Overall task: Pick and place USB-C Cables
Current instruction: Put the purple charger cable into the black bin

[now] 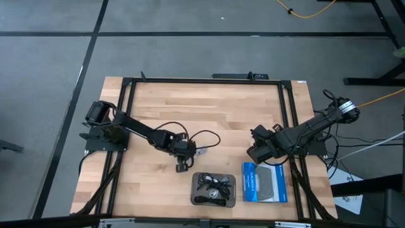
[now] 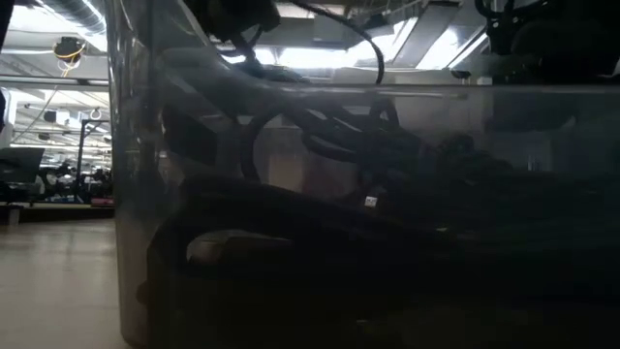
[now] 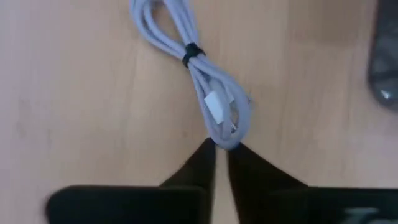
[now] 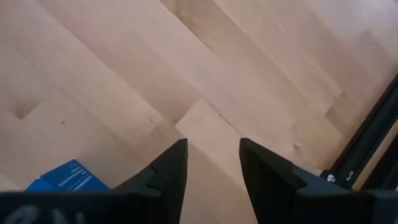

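A pale lavender USB-C cable [image 3: 186, 43], coiled and bound by a black tie [image 3: 193, 53], lies ahead of my left gripper [image 3: 221, 149], which is shut on its looped end. In the high view this gripper [image 1: 182, 167] is near the table's middle, just beyond the grey tray [image 1: 213, 190], with the pale cable [image 1: 202, 152] beside it. Several black cable bundles [image 1: 212, 185] lie in the tray. My right gripper [image 1: 256, 152] is open over bare wood [image 4: 213, 152], beyond the blue-and-grey box [image 1: 264, 182]. My left gripper pinches the pale cable's looped end [image 3: 227, 138] between its two fingertips [image 3: 208, 152], just past the white plug [image 3: 216, 106]. The bundle slants away from the fingers, forward and to the left. I cannot tell whether it is lifted or rests on the wood.
The blue-and-grey flat box sits right of the tray near the table's near edge; its corner [image 4: 65, 174] shows by my right gripper. A black frame [image 1: 202, 80] runs around the table. The tray's wall [image 2: 291, 213] fills the low view. Open wood lies beyond both grippers.
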